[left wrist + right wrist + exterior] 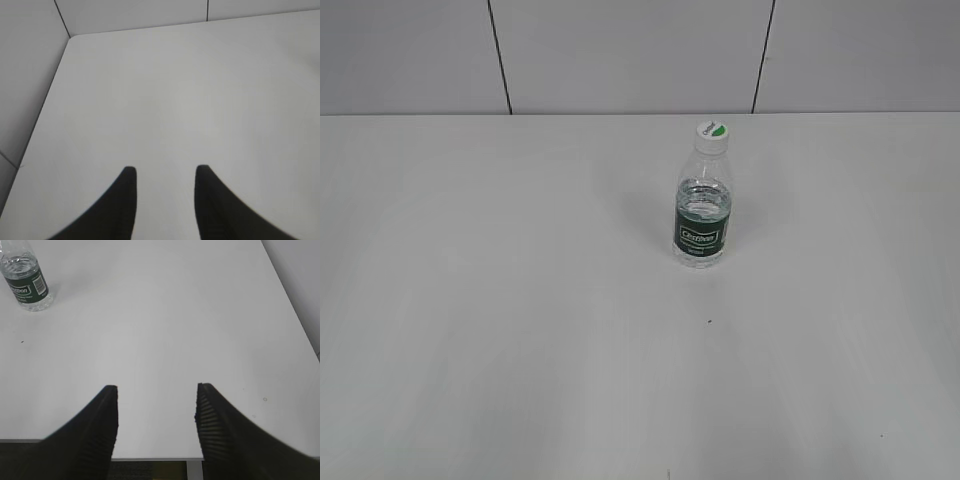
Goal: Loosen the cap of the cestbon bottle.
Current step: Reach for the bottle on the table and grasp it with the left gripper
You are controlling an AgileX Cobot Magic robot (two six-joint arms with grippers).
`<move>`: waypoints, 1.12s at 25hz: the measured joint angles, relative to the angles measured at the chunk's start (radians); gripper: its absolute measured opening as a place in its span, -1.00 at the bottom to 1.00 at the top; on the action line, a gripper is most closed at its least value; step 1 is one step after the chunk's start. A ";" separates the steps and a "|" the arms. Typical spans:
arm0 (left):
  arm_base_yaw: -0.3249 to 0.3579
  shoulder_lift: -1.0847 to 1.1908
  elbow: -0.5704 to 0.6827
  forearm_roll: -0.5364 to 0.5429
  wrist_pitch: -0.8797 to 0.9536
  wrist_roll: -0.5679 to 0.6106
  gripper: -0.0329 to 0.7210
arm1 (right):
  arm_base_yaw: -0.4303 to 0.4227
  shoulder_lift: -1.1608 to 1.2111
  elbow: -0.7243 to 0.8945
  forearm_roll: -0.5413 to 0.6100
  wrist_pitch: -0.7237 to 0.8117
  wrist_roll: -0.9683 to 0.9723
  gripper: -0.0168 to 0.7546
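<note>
Cestbon bottle [703,200] untouched: right gripper [157,390] and left gripper [162,170] both hang with jaws spread and empty, well apart from it. Bottle stands upright on white table [470,320], right of centre toward the wall, roughly half full. Likely light, thin-walled, tippy; brace the labelled body gently, pinch the small white cap [713,131] by its side to twist.
</note>
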 joint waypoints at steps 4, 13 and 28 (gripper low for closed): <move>0.000 0.000 0.000 0.000 0.000 0.000 -0.27 | 0.000 0.000 0.000 0.000 0.000 0.000 0.05; 0.000 0.000 0.000 0.000 0.000 0.000 -0.27 | 0.000 0.000 0.000 0.000 0.000 0.000 0.05; 0.000 0.000 0.000 0.000 0.000 0.000 -0.27 | 0.000 0.000 0.000 0.000 0.000 0.000 0.05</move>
